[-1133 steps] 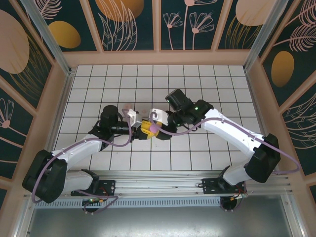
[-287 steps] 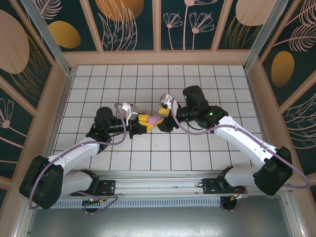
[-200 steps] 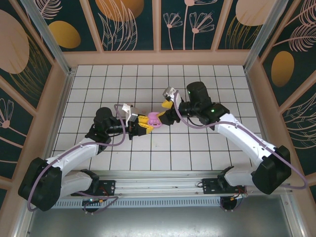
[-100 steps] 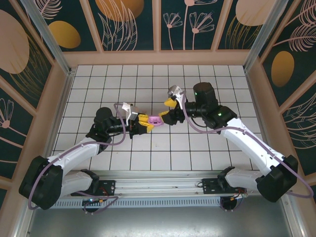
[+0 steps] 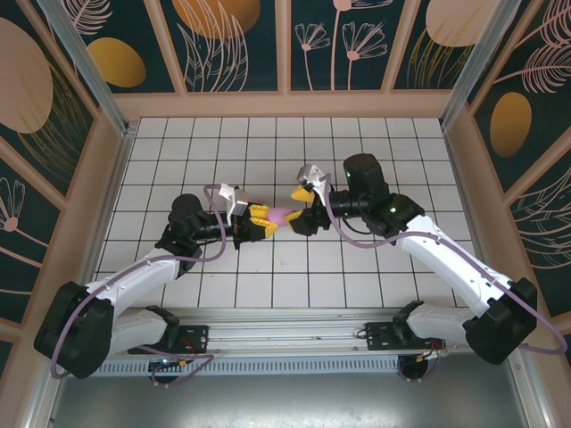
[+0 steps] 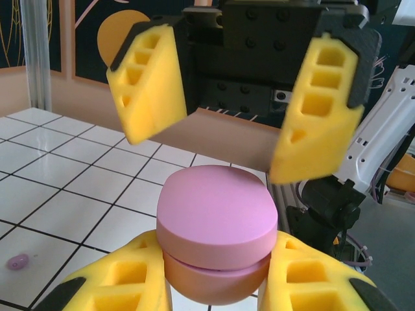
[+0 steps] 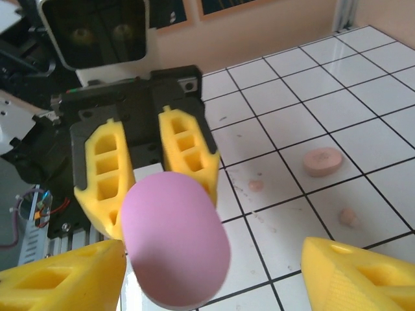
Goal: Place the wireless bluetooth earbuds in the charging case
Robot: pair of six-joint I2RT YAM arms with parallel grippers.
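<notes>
The left pincer [image 5: 257,225] clamps the closed lilac charging case [image 6: 217,214] by its lower half above the counter [image 7: 363,84]. The right pincer [image 6: 233,97] stands wide at its lid. Pink earbuds [image 7: 257,185] and a purple earbud [image 6: 17,262] lie loose on the tiles. They look tiny, light and slick, so each likely needs a gentle pinch across its body.

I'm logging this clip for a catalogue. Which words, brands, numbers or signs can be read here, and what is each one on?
No text can be read in these pictures.
The charging case: plain lid and side, no print or logo on the faces that show.
The wall panels: only plant drawings and round shapes, no lettering.
</notes>
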